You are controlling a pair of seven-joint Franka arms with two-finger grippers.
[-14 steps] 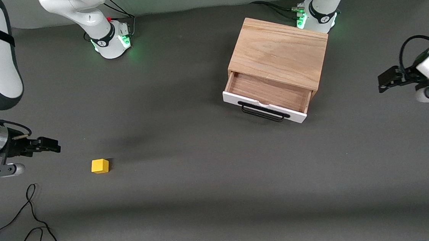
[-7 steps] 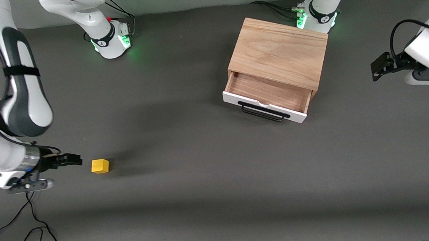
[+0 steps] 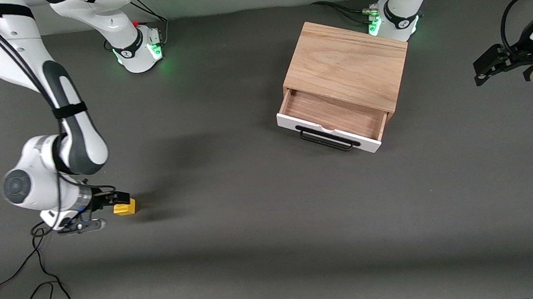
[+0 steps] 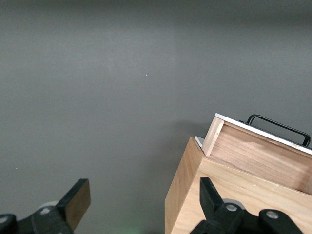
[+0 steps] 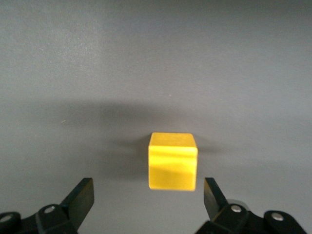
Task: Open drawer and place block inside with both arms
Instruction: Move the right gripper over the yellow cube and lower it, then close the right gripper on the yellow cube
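The right arm reaches down from its base, elbow bent, its forearm low over the tabletop [image 3: 253, 226] toward the right arm's end. Its jaws, the right gripper [image 3: 120, 199], are spread wide and hold nothing; the block [image 3: 125, 207] sits on the tabletop just ahead of the fingertips, off-centre in the gap between them and not yet enclosed, as the right wrist view shows [image 5: 172, 161]. The left gripper [image 3: 486, 66] hangs over the left arm's end of the tabletop, beside the cabinet [image 3: 348, 64], jaws wide apart and empty. The drawer [image 3: 333, 118] stands pulled open, well apart from both jaws, its handle [image 3: 325, 139] free.
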